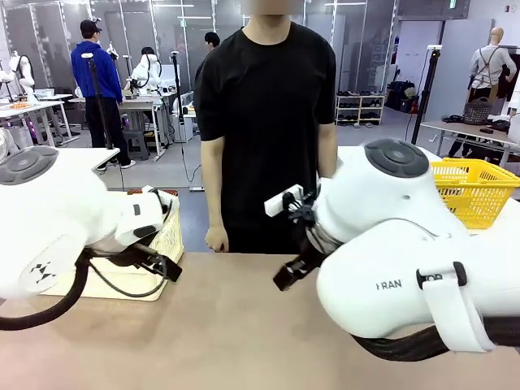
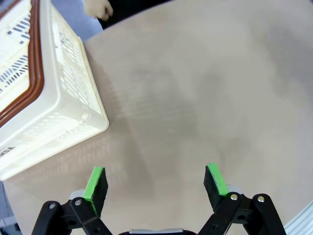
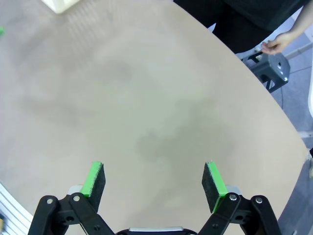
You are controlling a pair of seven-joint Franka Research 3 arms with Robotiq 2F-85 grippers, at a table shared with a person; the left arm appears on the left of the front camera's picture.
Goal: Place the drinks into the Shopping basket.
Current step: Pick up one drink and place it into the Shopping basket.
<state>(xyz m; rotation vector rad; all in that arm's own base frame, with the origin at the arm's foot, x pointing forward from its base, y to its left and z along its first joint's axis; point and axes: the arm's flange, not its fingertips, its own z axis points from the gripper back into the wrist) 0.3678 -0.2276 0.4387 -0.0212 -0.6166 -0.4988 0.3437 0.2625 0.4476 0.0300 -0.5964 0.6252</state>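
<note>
We are seeing the left gripper hovering over the bare table, jaws standing wide apart, gripping nothing; the right gripper is gaping too, nothing between its pads; the Shopping basket is sitting at the table's left side, near the left gripper; a person's hand is hanging by the far edge.

My front camera sits between the left arm and right arm, which crowd the lower corners, and faces across the table to the person at the far edge. Both wrist cameras look steeply down at the tabletop from close above. All three views share the Shopping basket, upper left in each wrist frame.
</note>
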